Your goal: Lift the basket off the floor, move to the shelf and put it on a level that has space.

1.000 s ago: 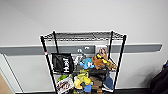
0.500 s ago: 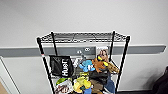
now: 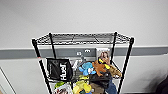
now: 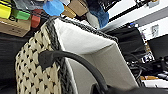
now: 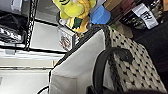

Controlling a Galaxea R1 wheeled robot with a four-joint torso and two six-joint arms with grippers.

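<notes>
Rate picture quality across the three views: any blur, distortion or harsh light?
Head view: soft and blocky, the shelf posts splay outward from wide-angle distortion, the wall evenly lit with a faint shadow behind the rack. Left wrist view: the basket is close up, its black handle smeared. Right wrist view: the white lining reads bright, the yellow plush toy blurred.

Even, soft indoor light; all views blurred, the shelf (image 3: 82, 62) posts splaying outward toward the top.
</notes>
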